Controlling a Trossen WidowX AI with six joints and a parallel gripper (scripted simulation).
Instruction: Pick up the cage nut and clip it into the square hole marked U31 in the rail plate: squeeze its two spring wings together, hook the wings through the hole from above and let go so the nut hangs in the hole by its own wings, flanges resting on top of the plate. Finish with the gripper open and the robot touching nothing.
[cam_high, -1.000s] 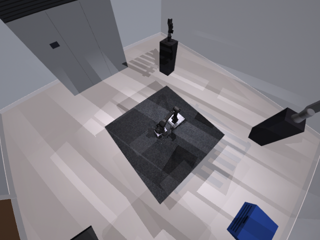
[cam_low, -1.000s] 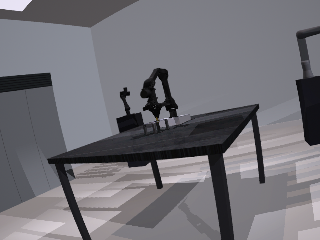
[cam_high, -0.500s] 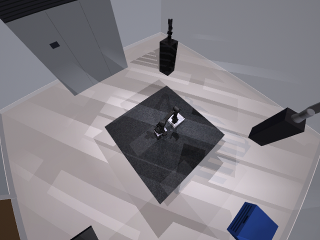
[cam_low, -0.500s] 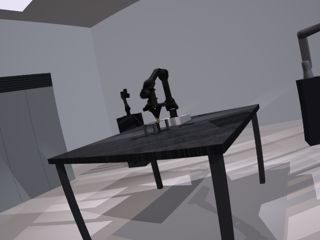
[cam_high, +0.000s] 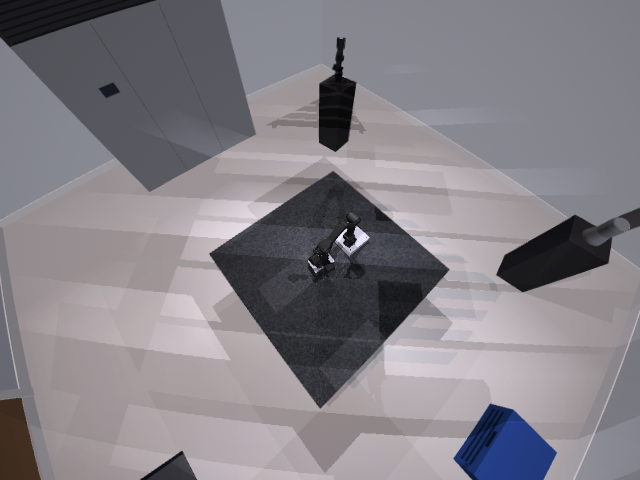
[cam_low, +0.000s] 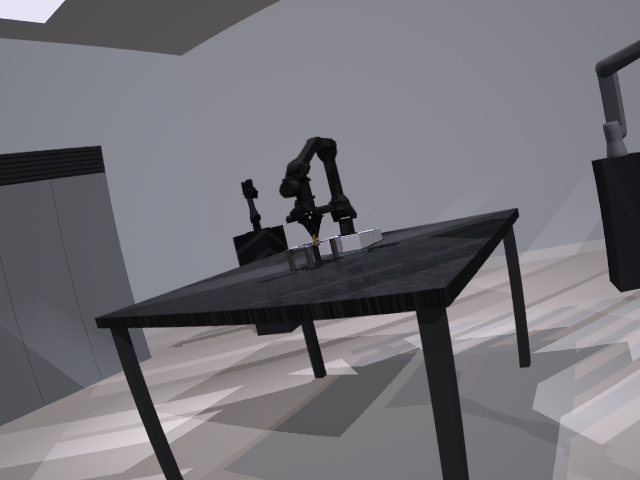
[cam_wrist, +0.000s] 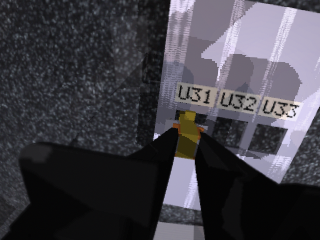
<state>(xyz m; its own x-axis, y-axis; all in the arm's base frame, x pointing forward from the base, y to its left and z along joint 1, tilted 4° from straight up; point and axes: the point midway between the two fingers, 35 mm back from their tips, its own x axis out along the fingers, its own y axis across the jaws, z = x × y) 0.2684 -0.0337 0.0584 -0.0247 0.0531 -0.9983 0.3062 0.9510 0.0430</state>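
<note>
Wrist view first: the black two-fingered end effector (cam_high: 321, 260) (cam_low: 313, 238) (cam_wrist: 186, 137) is closed on the small yellow metal cage nut with orange side pieces (cam_low: 314, 240) (cam_wrist: 187, 137), one dark finger against its left side and one against its right; the nut sits at the hole under the printed label U31 (cam_wrist: 194, 94), its far end over the dark opening; whether the wings have passed below the rim I cannot tell. The pale, glossy rail plate (cam_high: 314, 268) (cam_low: 296, 248) (cam_wrist: 181, 177) stands on short grey legs above the black speckled surface (cam_high: 320, 320) (cam_low: 330, 289) (cam_wrist: 75, 100); to the right of the nut lie the open holes beneath the labels U32 (cam_wrist: 238, 101) and U33 (cam_wrist: 280, 108).

The nut should handle as a light, hard little part, its weight of no account; its give would lie in the two spring wings, which I judge to be springy rather than soft, pushing back against the fingers and ready to flick the nut away if the pads sit off centre; smooth metal may also be slippery, so the hold wants to be square, level and even on both wings, high enough to leave the hooks free for the hole; breakage seems unlikely, a twist or a one-sided catch more so; the opening should come gently, only once both wings are through and the flanges lie flat on the plate.
</note>
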